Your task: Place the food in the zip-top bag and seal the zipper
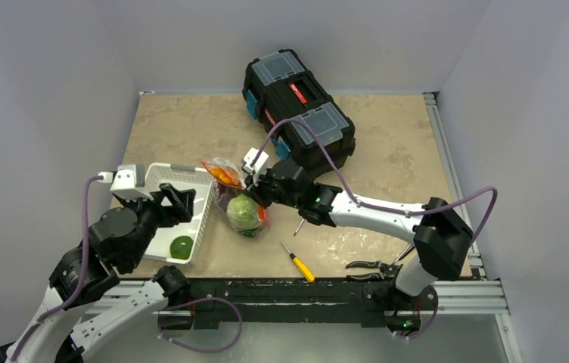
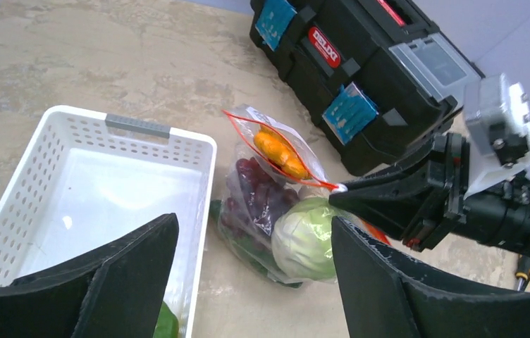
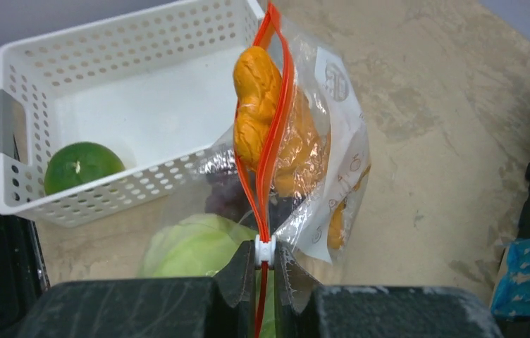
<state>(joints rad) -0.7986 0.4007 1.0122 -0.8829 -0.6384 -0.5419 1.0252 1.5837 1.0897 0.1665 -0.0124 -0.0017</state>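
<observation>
Zip-top bag (image 1: 236,198), mid-frame on the worktop (image 1: 387,166), just right of the basket (image 1: 172,168). Carrot (image 3: 254,113) pokes up through the zipper (image 3: 270,134); right claw (image 3: 265,271) pinches its white tab (image 3: 265,248). Left claw (image 1: 181,203) spread wide, empty. Advice: tuck carrot down before sliding; green fruit (image 3: 81,166) sits unbagged in basket.

Left arm (image 1: 119,231), right arm (image 1: 380,212): white links, black joints, looping purple cables (image 1: 85,219).

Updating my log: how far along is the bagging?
Done: carrots, grapes and cabbage are in the bag. In hand: the right fingers pinch the tab of the zipper, which gapes open around a carrot. Left: the green fruit sits in the basket, by the open left fingers; it must go in, then the zipper closed.
</observation>
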